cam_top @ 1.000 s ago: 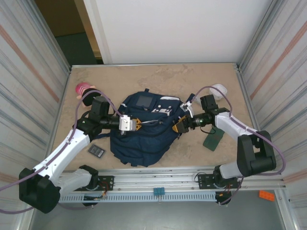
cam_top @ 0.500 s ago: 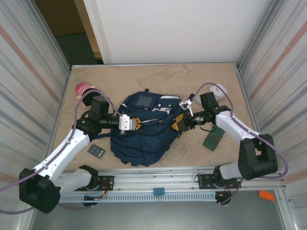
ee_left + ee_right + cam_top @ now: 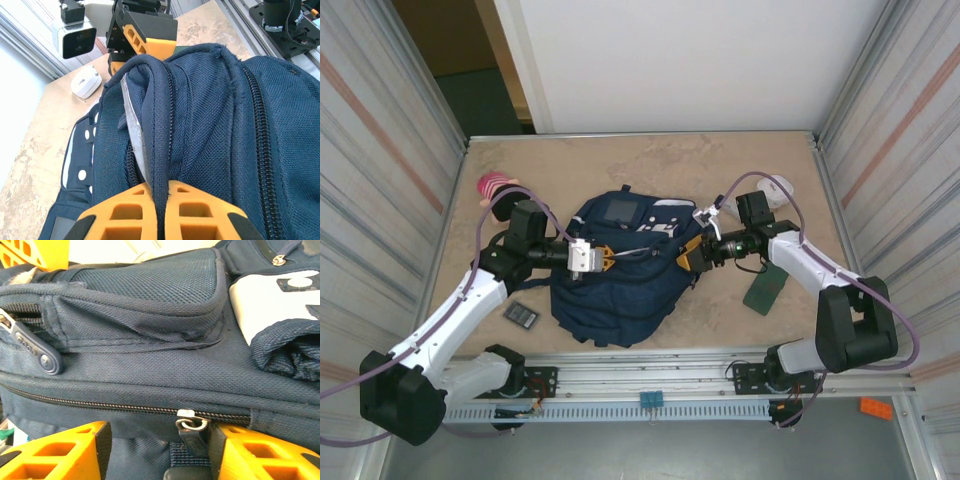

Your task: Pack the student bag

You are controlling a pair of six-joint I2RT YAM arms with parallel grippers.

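The student bag (image 3: 620,275) lies navy-blue in the middle of the table, its white patches toward the back. My left gripper (image 3: 605,258) is shut on the bag's raised navy rim beside the pale grey lining (image 3: 134,131); in the left wrist view that gripper (image 3: 161,200) pinches the fabric band tightly. My right gripper (image 3: 688,254) is at the bag's right side. In the right wrist view it (image 3: 159,450) stands open around a closed zipper line, and the dark zipper pull (image 3: 192,432) rests against the right finger (image 3: 260,455) without being clamped.
A pink object (image 3: 496,186) lies at the back left and a white object (image 3: 775,187) at the back right. A green notebook (image 3: 765,290) sits right of the bag, a small dark device (image 3: 520,315) to its left. Metal walls close both sides.
My right gripper has shifted slightly left and back along the bag's side, and its jaws narrowed, then widened again. The left gripper and the bag have stayed put.
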